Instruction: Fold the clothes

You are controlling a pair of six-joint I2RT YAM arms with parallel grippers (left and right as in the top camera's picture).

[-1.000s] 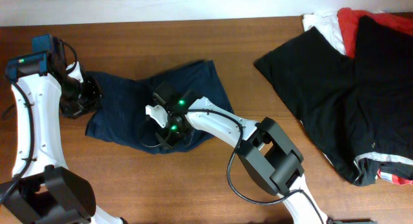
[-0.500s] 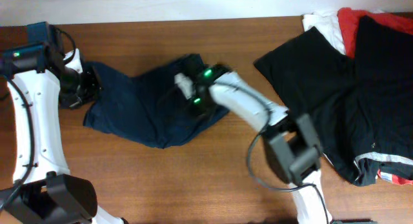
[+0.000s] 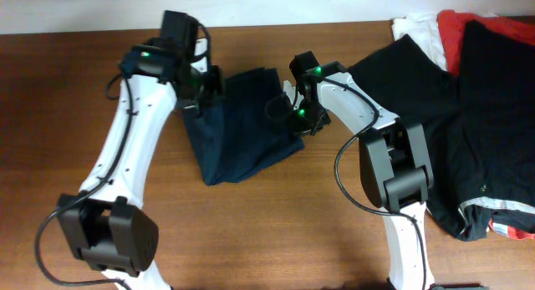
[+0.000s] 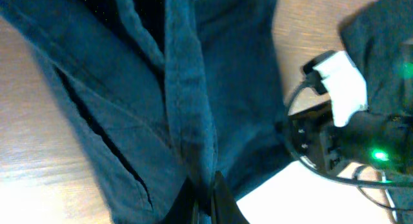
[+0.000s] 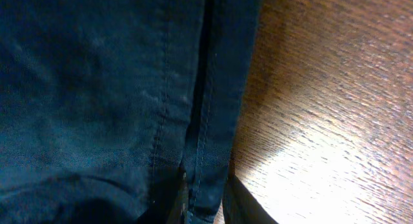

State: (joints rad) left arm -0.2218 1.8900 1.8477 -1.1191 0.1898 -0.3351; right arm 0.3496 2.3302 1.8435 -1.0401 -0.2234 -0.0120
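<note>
The dark navy shorts (image 3: 238,127) lie bunched and folded over on the wooden table, between my two arms. My left gripper (image 3: 203,88) is at their upper left edge, shut on a fold of the navy cloth (image 4: 187,114). My right gripper (image 3: 294,114) is at their right edge, shut on a stitched hem (image 5: 210,121) of the shorts. In the left wrist view the right arm's body with its green light (image 4: 361,140) shows beside the cloth.
A large black garment (image 3: 426,114) with a pale stripe lies at the right, over red (image 3: 451,31) and white (image 3: 418,31) clothes at the back right corner. Bare wooden table (image 3: 251,231) lies in front and at the left.
The left gripper has carried the shorts rightward. The left arm swung from the far left to the middle, folding the left part over. The right gripper moved right and up.
</note>
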